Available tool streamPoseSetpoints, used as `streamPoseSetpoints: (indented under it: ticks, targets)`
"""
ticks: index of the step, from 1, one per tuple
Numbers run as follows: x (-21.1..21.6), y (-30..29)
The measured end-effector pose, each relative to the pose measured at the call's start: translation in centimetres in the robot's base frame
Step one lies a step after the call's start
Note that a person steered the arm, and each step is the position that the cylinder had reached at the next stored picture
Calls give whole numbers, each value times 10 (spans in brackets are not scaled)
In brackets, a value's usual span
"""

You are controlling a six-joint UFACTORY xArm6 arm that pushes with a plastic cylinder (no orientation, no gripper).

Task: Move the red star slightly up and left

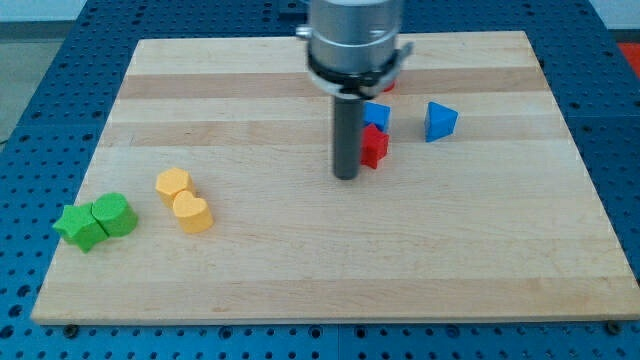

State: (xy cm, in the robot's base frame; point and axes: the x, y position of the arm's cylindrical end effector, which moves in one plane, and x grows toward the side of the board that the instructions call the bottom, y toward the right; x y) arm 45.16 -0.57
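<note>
The red star [375,146] lies on the wooden board [300,270], right of the board's middle. My tip [346,176] rests on the board just left of and slightly below the red star, close to it or touching it. A blue block [377,115] sits right above the red star, touching it. A blue triangular block [439,120] lies further to the view's right. Another red block [389,85] is mostly hidden behind the arm's body near the view's top.
A yellow block [173,184] and a yellow heart [192,213] lie together at the view's left. A green star [80,226] and a green block [115,214] sit near the board's left edge. Blue pegboard surrounds the board.
</note>
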Motion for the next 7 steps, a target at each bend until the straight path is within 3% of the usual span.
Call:
streamPoseSetpoints:
  ticks: [2, 4, 5, 7]
  targets:
    - [0, -82]
    - [6, -82]
    - [19, -51]
    - [28, 85]
